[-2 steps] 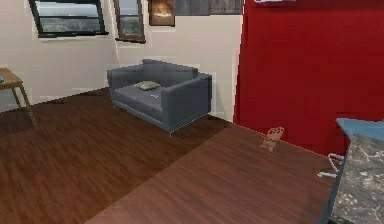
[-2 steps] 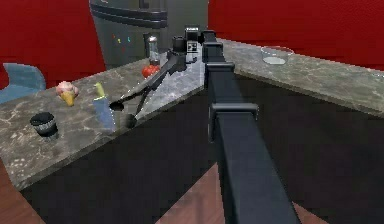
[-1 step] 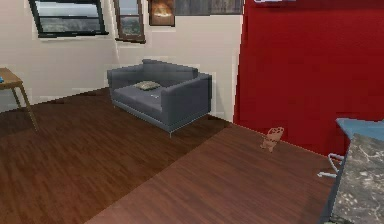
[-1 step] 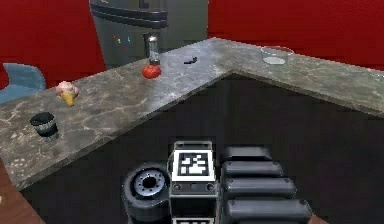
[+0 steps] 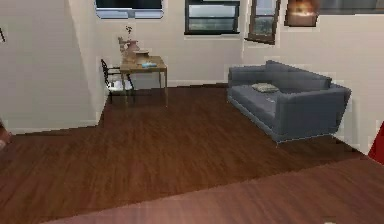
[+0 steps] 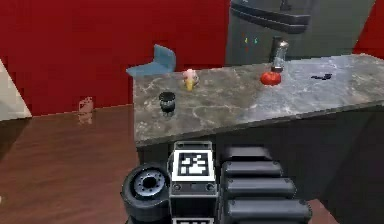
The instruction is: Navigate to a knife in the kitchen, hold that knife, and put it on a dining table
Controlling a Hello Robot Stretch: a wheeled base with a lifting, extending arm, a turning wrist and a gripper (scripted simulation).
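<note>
A small dark flat thing (image 6: pixel 320 76) lies on the grey marbled counter (image 6: pixel 300 105) in the upper right of the arm side view. It is too small to tell whether it is a knife. Left of it on the counter lies a red thing (image 6: pixel 272 72) with a separate silvery upright thing behind it. Farther left stands a yellowish bottle (image 6: pixel 189 79), and a dark cup (image 6: pixel 167 102) sits near the counter's left front corner. Behind the counter are a grey fridge (image 6: pixel 275 25) at the top right, a blue chair (image 6: pixel 155 62) and a red wall (image 6: pixel 70 45).

The counter's dark front face lies between its top and the arm (image 6: pixel 255 190) at the bottom centre. Just left of the white marker (image 6: pixel 195 165) is the gripper (image 6: pixel 150 190), seen as a dark round body. Its fingers cannot be made out, so I cannot tell their state or whether it holds anything.

In the forward view a small wooden table (image 5: pixel 150 70) stands in the upper left, with a dark chair (image 5: pixel 108 75) beside it. Dark wood floor (image 5: pixel 170 140) stretches toward it. A grey sofa (image 5: pixel 288 98) sits at the right, and a white wall corner (image 5: pixel 45 60) juts in at the left.
</note>
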